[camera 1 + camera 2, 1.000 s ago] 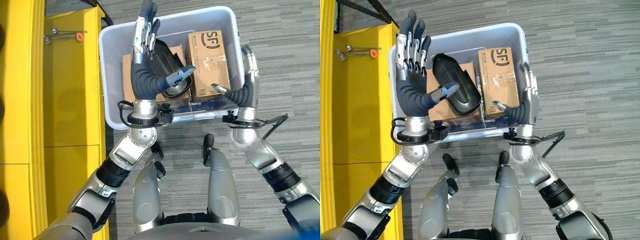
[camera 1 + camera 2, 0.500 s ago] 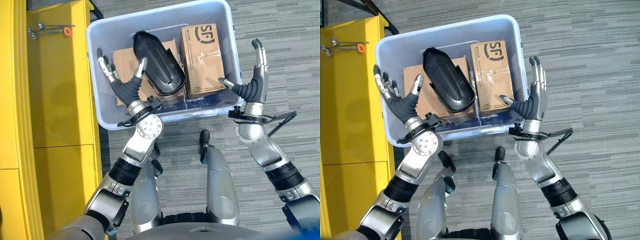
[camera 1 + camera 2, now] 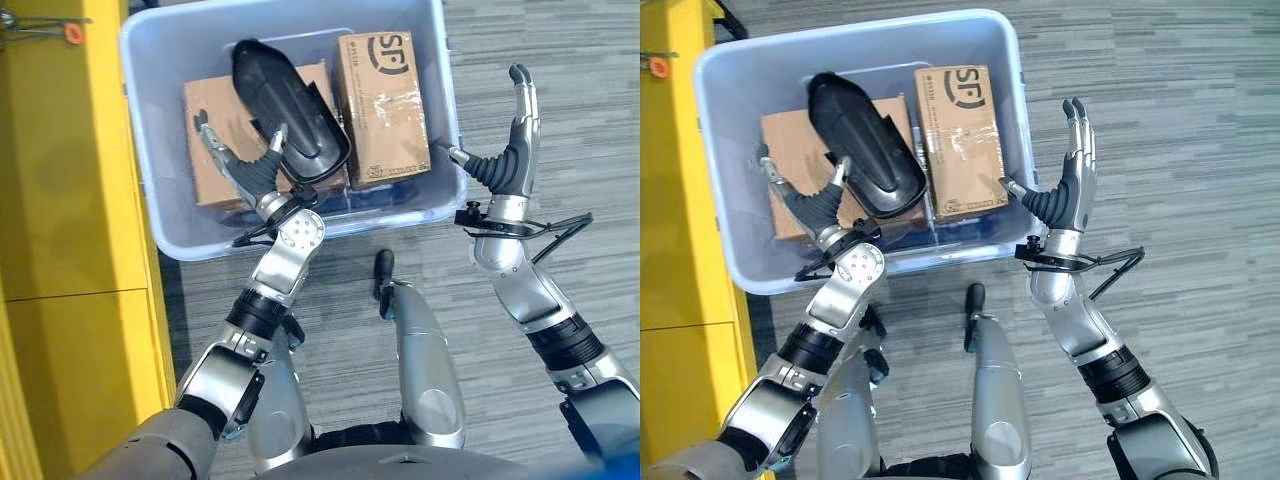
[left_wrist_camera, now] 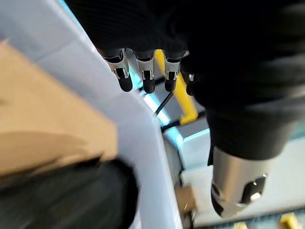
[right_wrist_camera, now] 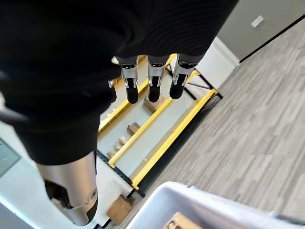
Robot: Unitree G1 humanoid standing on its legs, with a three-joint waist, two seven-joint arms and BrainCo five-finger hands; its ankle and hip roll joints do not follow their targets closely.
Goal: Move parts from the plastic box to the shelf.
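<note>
The pale blue plastic box (image 3: 140, 150) stands on the floor in front of me. It holds a black moulded part (image 3: 290, 100), a flat cardboard box (image 3: 215, 110) under that part, and a taller cardboard box (image 3: 382, 110) on the right. My left hand (image 3: 250, 175) is above the box near its front wall. It is open over the flat cardboard box, its thumb close to the black part, and it holds nothing. My right hand (image 3: 510, 165) is open with straight fingers (image 5: 152, 81), outside the box's right wall and empty.
A yellow shelf (image 3: 70, 200) runs along the left of the box, with some metal tools (image 3: 40, 25) lying on it at the far end. Grey carpet floor (image 3: 560, 60) lies to the right. Further yellow racking (image 5: 162, 124) shows in the right wrist view.
My left hand came down but is still above the box, over the flat cardboard box. My right hand moved off the box's right rim to outside. The camera shifted too.
</note>
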